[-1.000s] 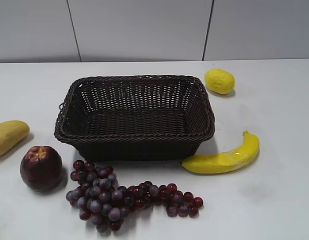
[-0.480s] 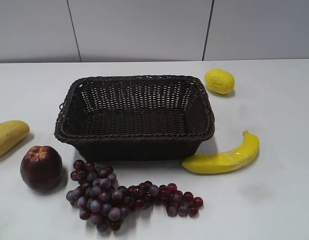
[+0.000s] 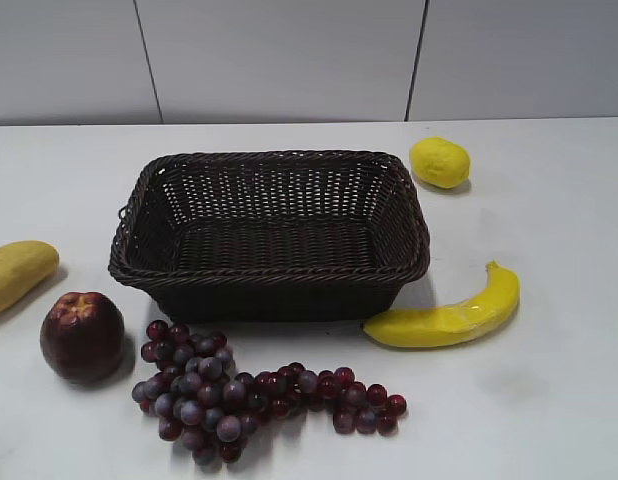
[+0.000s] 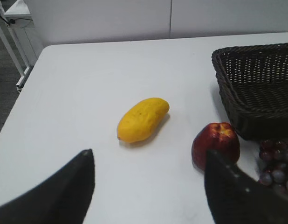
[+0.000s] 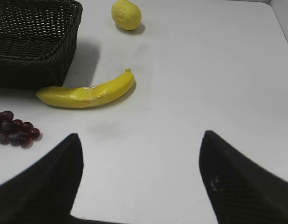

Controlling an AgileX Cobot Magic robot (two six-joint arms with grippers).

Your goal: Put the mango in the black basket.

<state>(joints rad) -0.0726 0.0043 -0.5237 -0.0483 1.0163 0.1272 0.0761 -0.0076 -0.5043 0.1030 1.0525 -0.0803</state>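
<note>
Left gripper (image 4: 148, 186) hangs over bare table with jaws spread wide, nothing between them; mango (image 4: 143, 119) lies on the table ahead of it, far left, well apart from the black basket (image 3: 269, 232). Apple (image 3: 82, 335) sits just right of the mango, grapes (image 3: 249, 395) in front of the basket. Banana (image 3: 447, 315) off the basket's front right corner, lemon (image 3: 439, 162) behind. Right gripper (image 5: 140, 179) also wide apart, holding nothing

Looks like a lab. Bare white table (image 3: 549, 400), plain panelled wall (image 3: 289, 60) at twelve o'clock, staged fruit.
</note>
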